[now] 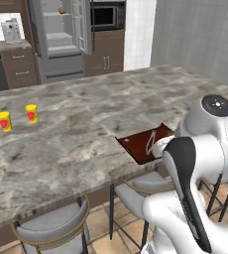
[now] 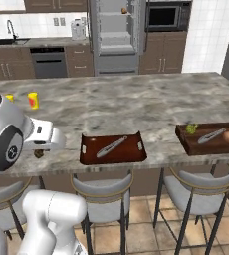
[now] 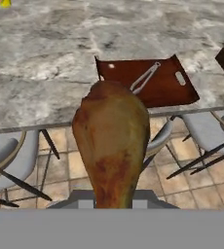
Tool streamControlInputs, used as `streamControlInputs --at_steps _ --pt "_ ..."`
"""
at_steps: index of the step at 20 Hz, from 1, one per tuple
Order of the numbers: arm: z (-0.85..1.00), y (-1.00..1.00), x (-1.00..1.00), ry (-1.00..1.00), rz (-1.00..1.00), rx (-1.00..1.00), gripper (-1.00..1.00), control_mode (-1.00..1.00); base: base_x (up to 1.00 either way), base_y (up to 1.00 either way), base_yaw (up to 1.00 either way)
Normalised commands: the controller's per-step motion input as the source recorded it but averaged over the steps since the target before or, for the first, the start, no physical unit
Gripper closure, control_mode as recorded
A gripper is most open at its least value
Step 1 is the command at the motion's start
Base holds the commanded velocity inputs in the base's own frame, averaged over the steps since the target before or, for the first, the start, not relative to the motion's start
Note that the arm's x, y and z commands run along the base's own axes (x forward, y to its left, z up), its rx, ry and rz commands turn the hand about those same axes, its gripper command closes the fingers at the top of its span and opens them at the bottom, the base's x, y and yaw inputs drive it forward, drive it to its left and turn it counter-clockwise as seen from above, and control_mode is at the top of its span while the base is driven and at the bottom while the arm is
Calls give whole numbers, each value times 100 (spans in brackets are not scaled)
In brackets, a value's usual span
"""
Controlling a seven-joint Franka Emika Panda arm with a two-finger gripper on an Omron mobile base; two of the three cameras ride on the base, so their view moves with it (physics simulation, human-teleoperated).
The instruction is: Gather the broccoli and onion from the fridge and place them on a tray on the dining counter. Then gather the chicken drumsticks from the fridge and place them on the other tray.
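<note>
Two yellow cups with red marks stand near each other on the stone top. Round grey-cushioned stools sit below its edge on a tan tiled floor. At the back wall are a microwave, a dishwasher and a sink tap.
</note>
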Motion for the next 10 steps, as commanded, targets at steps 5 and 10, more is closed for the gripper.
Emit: streamControlInputs --at_steps 5,10 --pt "17 -29 93 45 17 0 100 -100 0 0 0" --pt "-37 0 100 39 6 0 100 -100 0 0 0"
